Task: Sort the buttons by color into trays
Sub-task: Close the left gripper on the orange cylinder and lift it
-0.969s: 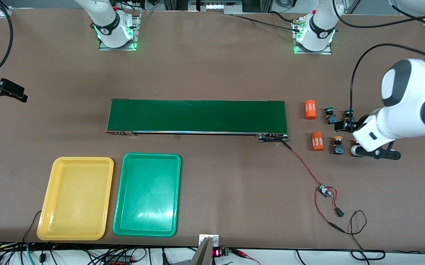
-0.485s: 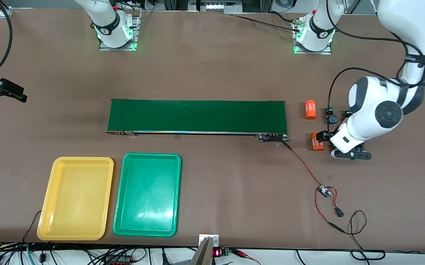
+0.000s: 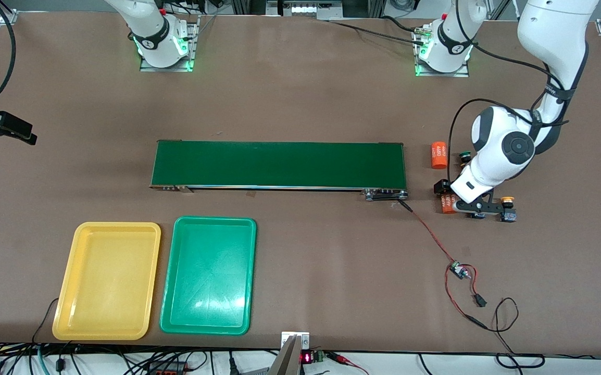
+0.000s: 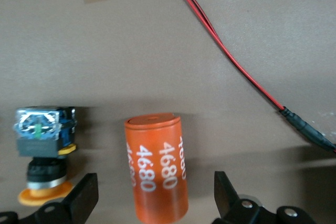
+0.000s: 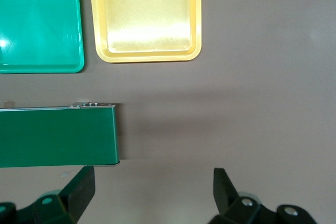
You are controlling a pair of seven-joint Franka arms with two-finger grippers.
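My left gripper (image 3: 447,196) is open and hangs low over an orange cylinder printed 4680 (image 4: 156,166), which lies between its fingers (image 4: 84,195) untouched. A yellow-capped button (image 4: 44,140) lies beside that cylinder. In the front view another yellow-capped button (image 3: 508,202) and one green-capped button (image 3: 464,154) show; the other buttons are hidden under the arm. The yellow tray (image 3: 107,281) and green tray (image 3: 209,276) lie empty, nearer the front camera than the conveyor. My right gripper (image 5: 152,192) is open and empty, waiting at the right arm's end of the table (image 3: 16,133).
The long dark-green conveyor belt (image 3: 279,164) runs across the middle. A second orange cylinder (image 3: 438,154) lies beside the green-capped button. A red-and-black wire (image 3: 436,239) with a small board (image 3: 456,270) trails from the conveyor's end toward the front camera.
The left arm has swung from over the buttons toward the conveyor's end and now hangs over the nearer orange cylinder. One yellow-capped button has come into view. The right arm has not moved.
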